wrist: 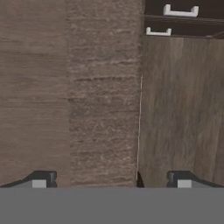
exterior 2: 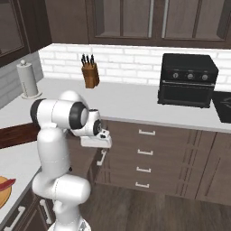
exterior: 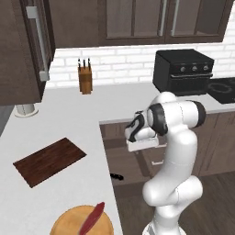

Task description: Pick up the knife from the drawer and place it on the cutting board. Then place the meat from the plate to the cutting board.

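Knife (exterior: 116, 176) first: I am working on the very start of my job, going for the knife in the drawer (exterior: 126, 163). In the left base view its black handle is poking out in the open drawer, just under the edge of the bench (exterior: 69, 114). My hand (wrist: 111, 179) is hanging over the drawer and looking down, with its two tips spread wide and nothing between them. I am seeing brown wood under me, and a thin pale line that may be the blade, but I cannot tell for sure. The cutting board (exterior: 49, 161) is lying bare on the bench. The meat (exterior: 92, 218) is lying on the plate (exterior: 69, 224), near the front edge. Next, I think I am needing to go down, line up my tips on both sides of the black handle, and squeeze. Then comes the lift to the board.
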